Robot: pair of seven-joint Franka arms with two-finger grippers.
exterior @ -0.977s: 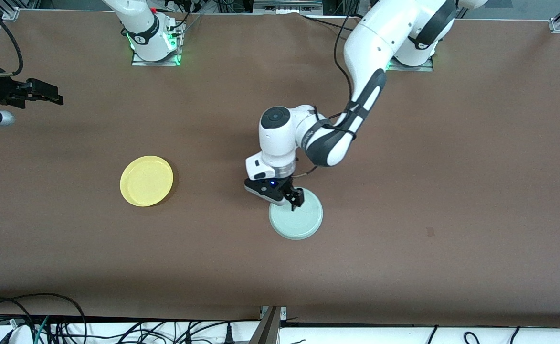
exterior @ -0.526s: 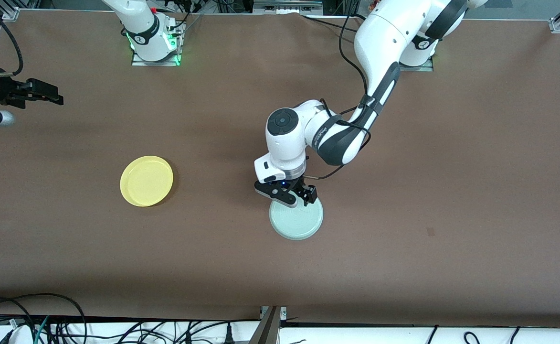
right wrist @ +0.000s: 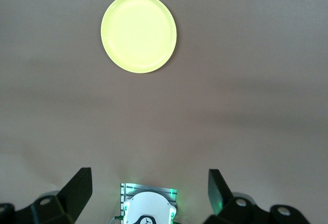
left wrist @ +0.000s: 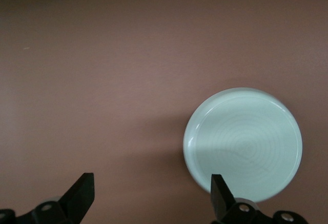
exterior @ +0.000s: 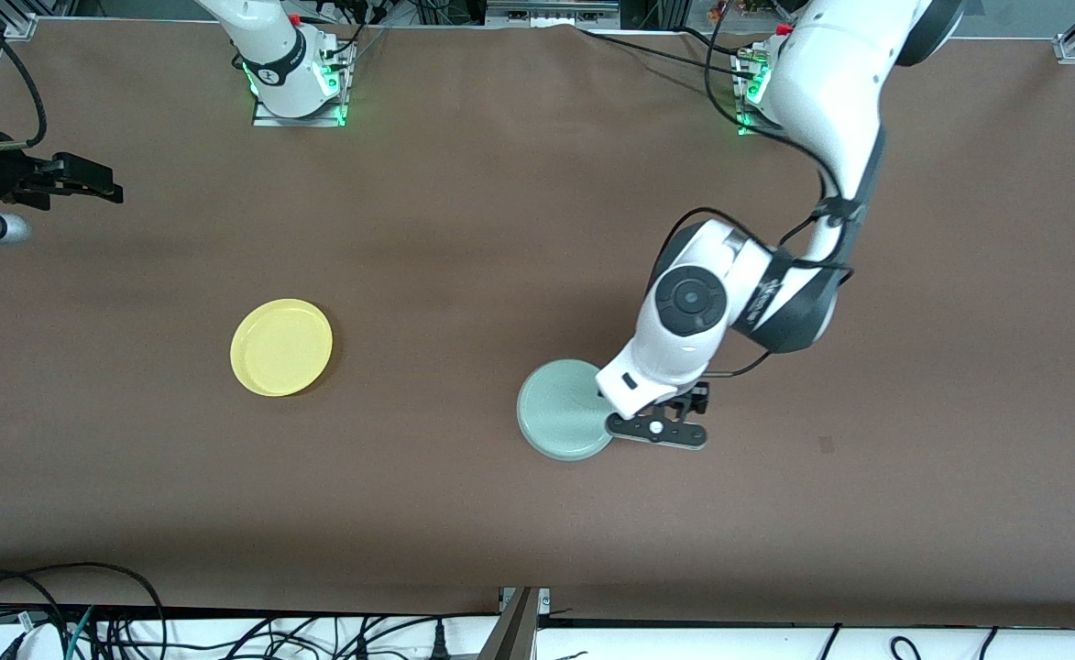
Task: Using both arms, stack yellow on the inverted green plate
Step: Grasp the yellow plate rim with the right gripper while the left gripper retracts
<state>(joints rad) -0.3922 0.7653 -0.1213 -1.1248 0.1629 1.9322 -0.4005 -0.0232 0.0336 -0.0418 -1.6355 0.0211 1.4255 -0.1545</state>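
The pale mint-green plate [exterior: 560,410] lies flat on the brown table near its middle, with faint rings on its upward face; it also shows in the left wrist view [left wrist: 243,143]. My left gripper [exterior: 696,401] hangs well above the table just beside the plate, toward the left arm's end. It is open and empty [left wrist: 152,183], with one finger [left wrist: 221,198] over the plate's edge. The yellow plate [exterior: 281,346] lies rim up toward the right arm's end and also shows in the right wrist view [right wrist: 139,33]. My right gripper [exterior: 88,179] waits open and empty [right wrist: 148,180], high at the right arm's end.
The right arm's base [exterior: 297,82] and the left arm's base [exterior: 757,87] stand along the table's farthest edge. Cables [exterior: 88,623] lie past the table's nearest edge. Brown table [exterior: 867,513] surrounds both plates.
My left arm has swung from over the green plate's farther edge to the side toward the left arm's end, and its wrist has turned. The plates and right arm have not moved.
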